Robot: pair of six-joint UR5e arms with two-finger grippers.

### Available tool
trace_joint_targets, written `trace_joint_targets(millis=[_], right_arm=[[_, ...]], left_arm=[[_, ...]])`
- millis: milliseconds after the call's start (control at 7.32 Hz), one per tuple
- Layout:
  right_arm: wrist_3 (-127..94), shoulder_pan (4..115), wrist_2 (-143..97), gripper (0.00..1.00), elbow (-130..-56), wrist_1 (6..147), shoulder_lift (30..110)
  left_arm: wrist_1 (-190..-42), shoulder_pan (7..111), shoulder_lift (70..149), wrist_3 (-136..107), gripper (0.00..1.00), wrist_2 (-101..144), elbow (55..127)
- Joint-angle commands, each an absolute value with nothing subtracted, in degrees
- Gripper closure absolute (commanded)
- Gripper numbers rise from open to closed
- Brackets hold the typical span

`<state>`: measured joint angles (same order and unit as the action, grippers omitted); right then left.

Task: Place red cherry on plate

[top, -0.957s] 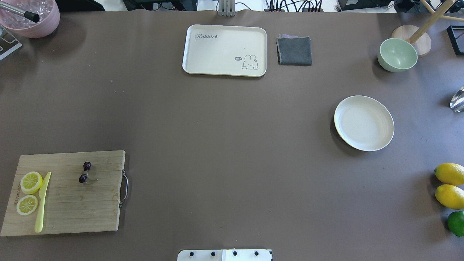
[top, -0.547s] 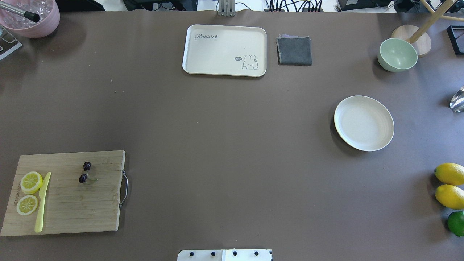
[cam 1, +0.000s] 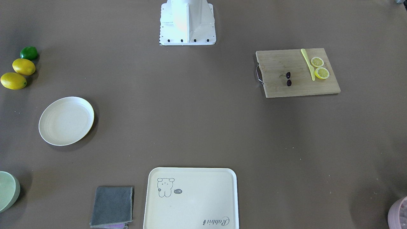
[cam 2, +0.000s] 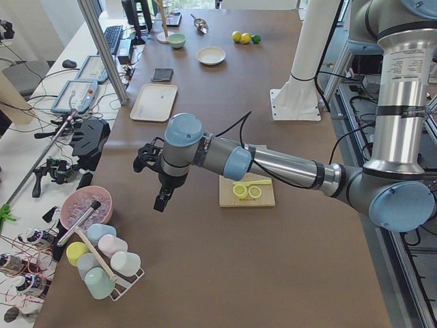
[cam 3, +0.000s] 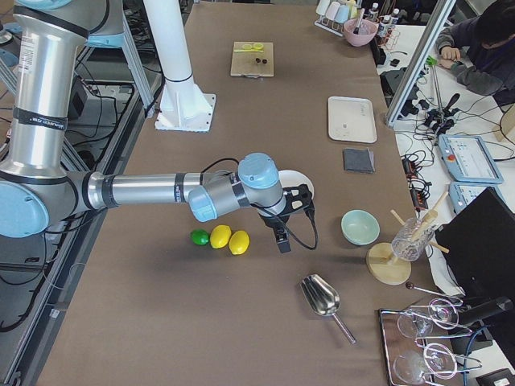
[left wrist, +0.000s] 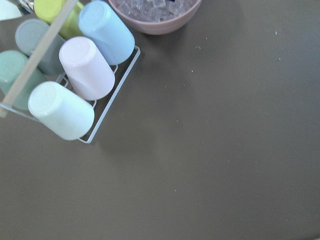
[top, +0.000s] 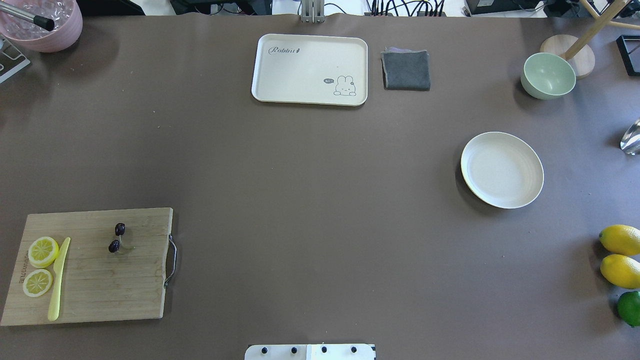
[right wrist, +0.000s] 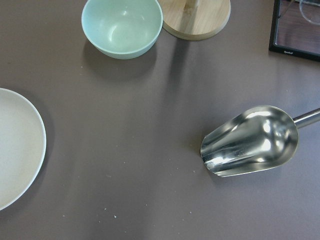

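Observation:
The red cherry (top: 117,237), a pair of tiny dark fruits on a thin stem, lies on the wooden cutting board (top: 100,290) at the near left; it also shows in the front view (cam 1: 288,79). The plate (top: 502,170) is round, cream-white and empty, far off at the right (cam 1: 66,121). My left gripper (cam 2: 162,199) hangs over bare table beyond the board's outer end, near the cup rack; I cannot tell if it is open. My right gripper (cam 3: 281,240) hovers just past the plate (cam 3: 301,180), near the lemons; its state cannot be told either.
Two lemon slices (top: 41,265) and a yellow knife (top: 57,280) share the board. A cream tray (top: 310,69), grey cloth (top: 406,70) and green bowl (top: 548,75) line the far edge. Lemons (top: 620,255), a lime (top: 630,307) and a metal scoop (right wrist: 250,142) sit at the right end.

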<state>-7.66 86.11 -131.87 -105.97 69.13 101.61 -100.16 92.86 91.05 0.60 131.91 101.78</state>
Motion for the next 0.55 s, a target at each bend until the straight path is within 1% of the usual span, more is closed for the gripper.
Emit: trace_joint_targets(millis=[0, 137, 410], right_arm=[[-15.05, 85.87, -134.02, 0.0, -105.56, 68.21, 100.2], [-21.03, 82.65, -134.03, 0.0, -105.56, 68.03, 98.02], [-32.28, 71.77, -130.89, 0.0, -104.51, 67.77, 93.1]], left_arm=[[-105.27, 92.73, 91.49, -0.88, 0.02, 131.84, 100.99], [-106.6, 91.33, 91.32, -0.88, 0.02, 132.1, 100.9], [-107.22, 86.6, 91.67, -0.97, 0.02, 133.94, 99.49]])
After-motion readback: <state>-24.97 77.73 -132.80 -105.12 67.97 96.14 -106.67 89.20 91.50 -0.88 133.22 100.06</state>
